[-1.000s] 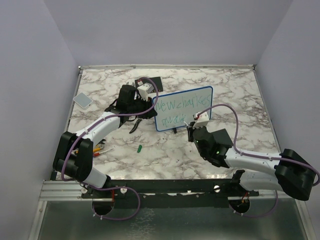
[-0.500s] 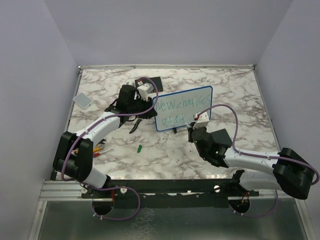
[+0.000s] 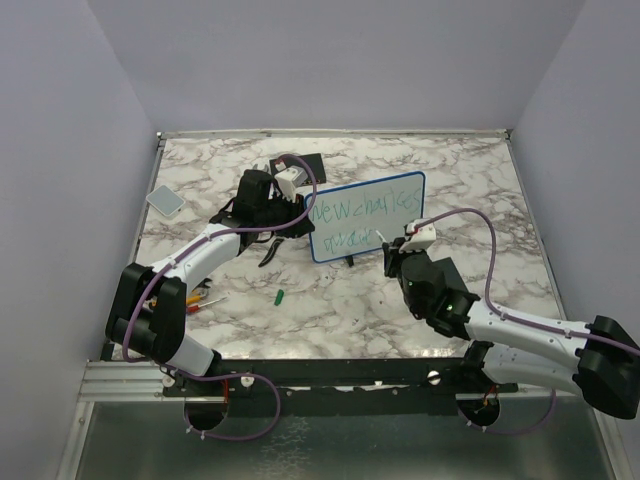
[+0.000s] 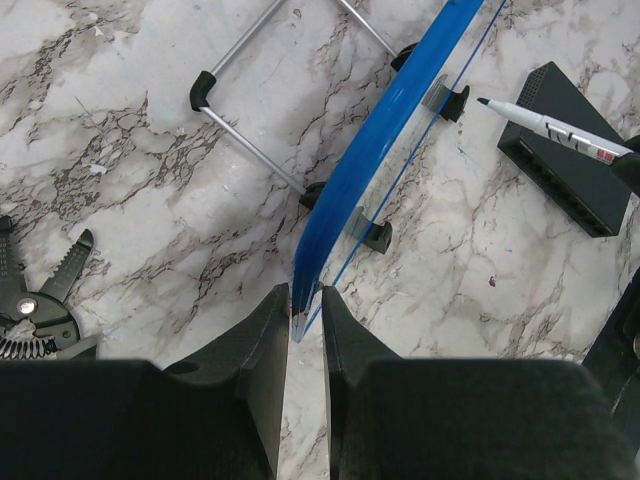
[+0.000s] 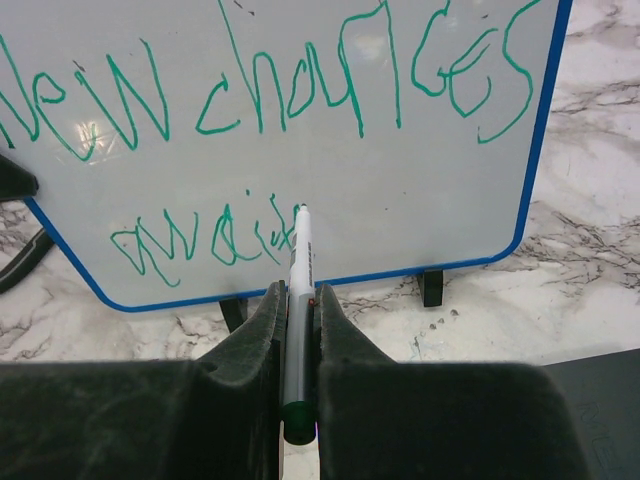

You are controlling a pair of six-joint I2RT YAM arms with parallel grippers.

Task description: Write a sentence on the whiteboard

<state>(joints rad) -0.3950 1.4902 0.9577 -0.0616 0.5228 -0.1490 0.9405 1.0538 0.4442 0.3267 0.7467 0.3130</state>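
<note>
Gripping shows only in wrist views: left gripper point(image 4: 305, 310) clamps whiteboard point(image 4: 380, 150), right gripper point(image 5: 297, 320) clamps marker point(image 5: 298, 265).

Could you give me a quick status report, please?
Left gripper clamps whiteboard edge. Right gripper holds marker, tip by second green line. Nothing blocking.

A grey square pad point(image 3: 165, 199) lies far left, a black box point(image 3: 313, 163) far centre, and a green cap point(image 3: 281, 296) near.
</note>
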